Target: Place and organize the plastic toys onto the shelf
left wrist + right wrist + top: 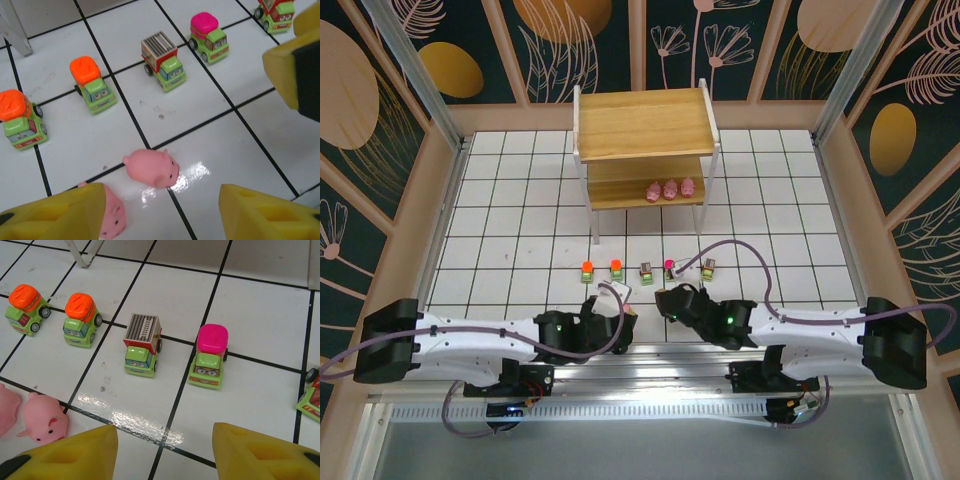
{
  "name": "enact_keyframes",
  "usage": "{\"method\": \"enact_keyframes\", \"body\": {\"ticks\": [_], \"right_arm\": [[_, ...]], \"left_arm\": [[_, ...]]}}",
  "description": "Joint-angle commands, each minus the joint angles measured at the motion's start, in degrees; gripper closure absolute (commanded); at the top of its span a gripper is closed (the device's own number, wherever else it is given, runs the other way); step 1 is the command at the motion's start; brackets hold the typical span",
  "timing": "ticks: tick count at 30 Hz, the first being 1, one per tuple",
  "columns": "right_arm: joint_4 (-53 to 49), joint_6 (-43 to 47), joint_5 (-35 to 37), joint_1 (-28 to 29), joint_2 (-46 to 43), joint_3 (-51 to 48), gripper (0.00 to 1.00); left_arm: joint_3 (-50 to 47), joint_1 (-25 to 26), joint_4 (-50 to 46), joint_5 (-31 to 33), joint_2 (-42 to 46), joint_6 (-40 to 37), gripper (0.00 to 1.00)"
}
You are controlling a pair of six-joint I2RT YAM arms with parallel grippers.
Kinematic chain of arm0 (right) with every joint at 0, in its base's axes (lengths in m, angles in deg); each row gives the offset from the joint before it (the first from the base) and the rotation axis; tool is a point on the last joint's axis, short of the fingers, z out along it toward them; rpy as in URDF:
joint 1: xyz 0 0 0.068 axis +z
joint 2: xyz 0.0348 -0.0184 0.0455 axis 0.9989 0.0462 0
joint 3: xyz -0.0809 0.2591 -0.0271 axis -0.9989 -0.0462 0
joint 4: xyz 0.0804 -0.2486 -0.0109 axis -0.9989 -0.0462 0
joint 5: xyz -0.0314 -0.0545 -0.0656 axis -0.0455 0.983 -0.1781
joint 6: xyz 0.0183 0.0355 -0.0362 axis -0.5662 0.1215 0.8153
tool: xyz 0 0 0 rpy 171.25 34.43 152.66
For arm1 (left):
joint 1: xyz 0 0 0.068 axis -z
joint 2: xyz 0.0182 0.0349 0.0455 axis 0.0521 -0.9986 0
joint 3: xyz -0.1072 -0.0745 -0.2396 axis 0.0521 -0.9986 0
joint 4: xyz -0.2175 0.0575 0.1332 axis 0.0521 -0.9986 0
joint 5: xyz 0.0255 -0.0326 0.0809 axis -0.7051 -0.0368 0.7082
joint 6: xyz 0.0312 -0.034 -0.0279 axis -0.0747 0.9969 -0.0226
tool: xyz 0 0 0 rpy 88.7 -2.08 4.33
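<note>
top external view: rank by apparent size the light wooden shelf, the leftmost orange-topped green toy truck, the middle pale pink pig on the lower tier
1. Light wooden shelf, by far the largest.
2-3. Orange-topped green toy truck and pale pink pig: both tiny, too alike to rank.

A pink pig (151, 167) lies beyond parted jaws.

In the left wrist view a yellow finger (60, 215) of the left claw (165, 220) covers half of one pink pig (114, 216), and the top edge crops the rightmost truck (274, 14). The right wrist view's edges cut that truck (311, 399) and another pig (7, 407).
</note>
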Motion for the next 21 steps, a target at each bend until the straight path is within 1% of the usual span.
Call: {"method": "enact_keyframes", "body": {"ticks": [1, 6, 9, 12, 16, 19, 21], "right_arm": [[-0.2, -2.4, 2.9, 0.9, 1.1, 2.2, 0.45], [-0.6, -2.7, 3.1, 1.4, 1.5, 2.8, 0.45], [-0.6, -2.9, 3.2, 1.6, 2.0, 3.1, 0.45], [-0.7, -3.0, 3.4, 2.0, 2.5, 3.5, 0.45], [-0.4, -3.2, 3.3, 2.5, 3.5, 4.0, 0.45], [-0.3, -3.4, 3.6, 3.2, 4.4, 4.4, 0.45], [0.0, -3.4, 3.6, 3.5, 4.9, 4.4, 0.45]], "left_arm": [[-1.7, 2.3, -3.2, 2.6, 1.4, 4.9, 0.38], [-3.4, 6.4, -5.7, 3.9, 3.6, 9.8, 0.38], [-3.4, 11.1, -7.3, 6.2, 3.6, 12.3, 0.38], [-1.0, 16.1, -9.7, 7.9, -0.3, 14.5, 0.38], [5.6, 23.0, -15.2, 11.5, -10.2, 17.8, 0.38], [6.7, 24.7, -15.7, 11.7, -12.8, 20.5, 0.38], [4.7, 24.7, -15.5, 11.8, -10.7, 23.2, 0.38]]}}
